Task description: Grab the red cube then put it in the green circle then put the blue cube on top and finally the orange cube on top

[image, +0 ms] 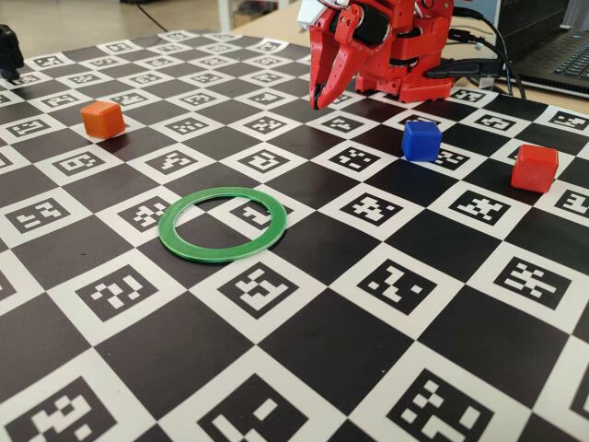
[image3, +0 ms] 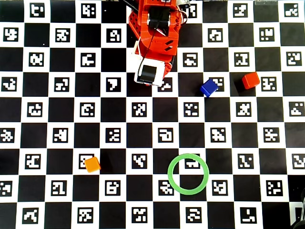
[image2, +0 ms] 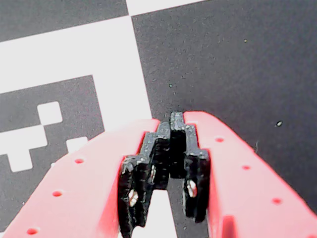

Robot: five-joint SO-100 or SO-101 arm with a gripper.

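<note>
Three cubes unobstructed | hand (image2: 171, 124) clenched, empty | overhead: arm body hides hand

No readable words, brands or numbers anywhere, just the black-and-white square marker codes printed all over the checkered bench (image: 304, 359), nothing legible.

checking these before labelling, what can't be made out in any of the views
- Pincer tips: in the overhead view the arm's own body hides them.
- Red cube, blue cube, orange cube, green circle: all outside the wrist view, which shows only the board and the pincer.
- Arm base: cut off by the top edge in the fixed view.
</note>
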